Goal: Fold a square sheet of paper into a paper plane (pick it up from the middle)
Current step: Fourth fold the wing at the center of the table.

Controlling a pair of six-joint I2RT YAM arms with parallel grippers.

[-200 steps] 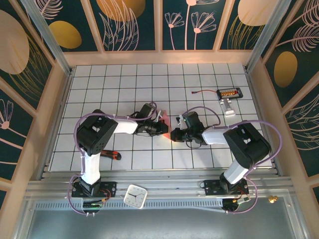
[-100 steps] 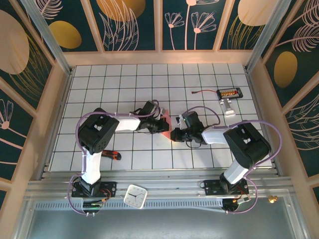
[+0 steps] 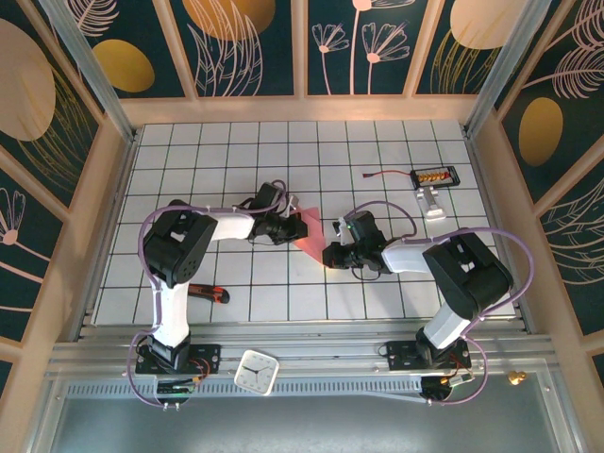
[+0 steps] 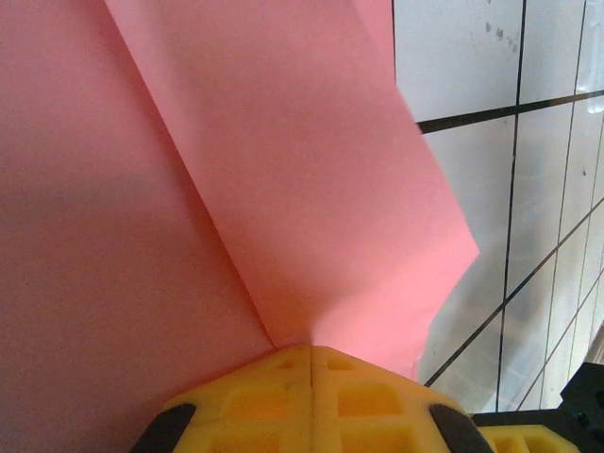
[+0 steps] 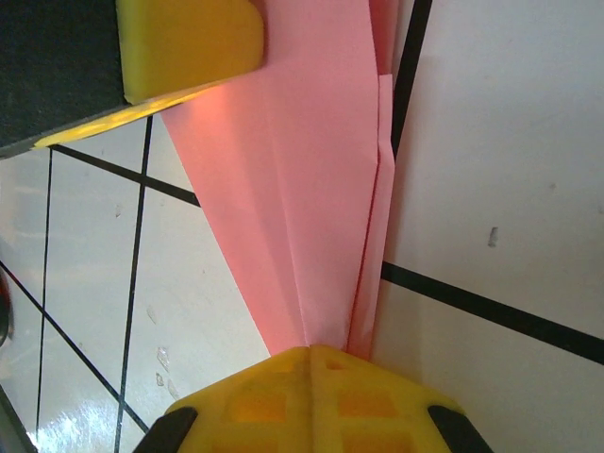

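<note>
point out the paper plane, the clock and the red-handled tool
paper plane (image 3: 310, 234), top external view, middle of its pink surface
white square clock (image 3: 257, 371), top external view, centre of its face
red-handled tool (image 3: 211, 293), top external view, its red handle

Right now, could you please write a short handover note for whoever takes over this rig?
Left pincer: shut on the wide end of the pink paper.
Right pincer: shut on its narrow end.
Paper: stretched between the two arms at the middle of the table; I cannot tell whether it touches the tiles.
Done: long creases are in, and the sheet tapers like a dart.
Left: one flap looks loose, so the wings probably need finishing before release.
</note>
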